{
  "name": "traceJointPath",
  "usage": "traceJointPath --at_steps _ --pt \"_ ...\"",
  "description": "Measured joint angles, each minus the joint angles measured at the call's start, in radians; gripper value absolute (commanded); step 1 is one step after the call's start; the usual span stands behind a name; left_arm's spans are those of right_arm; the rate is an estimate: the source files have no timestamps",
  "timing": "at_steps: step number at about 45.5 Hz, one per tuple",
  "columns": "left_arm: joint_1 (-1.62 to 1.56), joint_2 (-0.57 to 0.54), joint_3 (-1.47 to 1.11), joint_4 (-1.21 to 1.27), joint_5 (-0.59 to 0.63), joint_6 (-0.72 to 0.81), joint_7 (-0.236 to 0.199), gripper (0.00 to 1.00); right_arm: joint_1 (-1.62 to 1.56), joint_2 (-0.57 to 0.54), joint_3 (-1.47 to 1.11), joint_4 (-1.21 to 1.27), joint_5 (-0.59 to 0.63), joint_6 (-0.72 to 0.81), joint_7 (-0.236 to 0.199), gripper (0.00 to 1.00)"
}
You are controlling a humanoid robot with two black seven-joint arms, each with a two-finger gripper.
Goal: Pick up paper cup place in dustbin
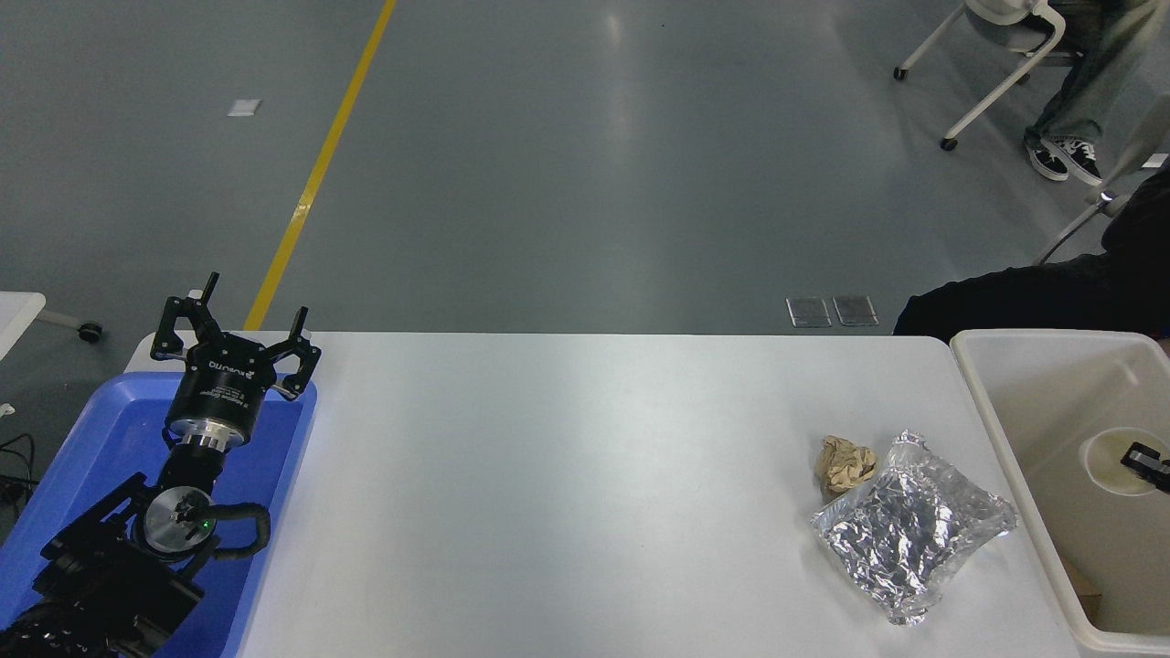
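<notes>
The paper cup [1111, 463] is upright inside the dustbin [1042, 336] at the table's right end, low between its walls, with its cream inside facing up. Only a black fingertip of my right gripper [1150, 462] shows at the picture's right edge. It reaches into the cup's mouth and is letting the cup go. The rest of the right arm is out of view. My left gripper [236, 334] is open and empty, parked over the blue tray [101, 411] at the lower left.
A crumpled brown paper ball [844, 461] and a crinkled silver foil bag [914, 525] lie on the white table [548, 475] just left of the dustbin. A seated person's legs [1069, 110] and a wheeled chair are on the floor at the top right.
</notes>
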Motion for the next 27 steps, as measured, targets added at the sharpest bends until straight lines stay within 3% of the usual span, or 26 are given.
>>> traceJointPath --at_steps 13,20,27 --pt "-0.002 0.000 0.001 -0.001 0.000 0.000 0.002 1.00 0.095 -0.043 -0.005 0.116 -0.054 0.009 -0.004 1.00" --pt "-0.002 0.000 0.001 -0.001 0.001 0.000 0.004 1.00 0.324 -0.155 -0.087 0.372 -0.143 0.065 -0.024 1.00" --pt "-0.003 0.000 0.001 -0.001 0.002 -0.002 0.004 1.00 0.674 -0.209 -0.294 0.666 -0.157 0.168 -0.034 1.00"
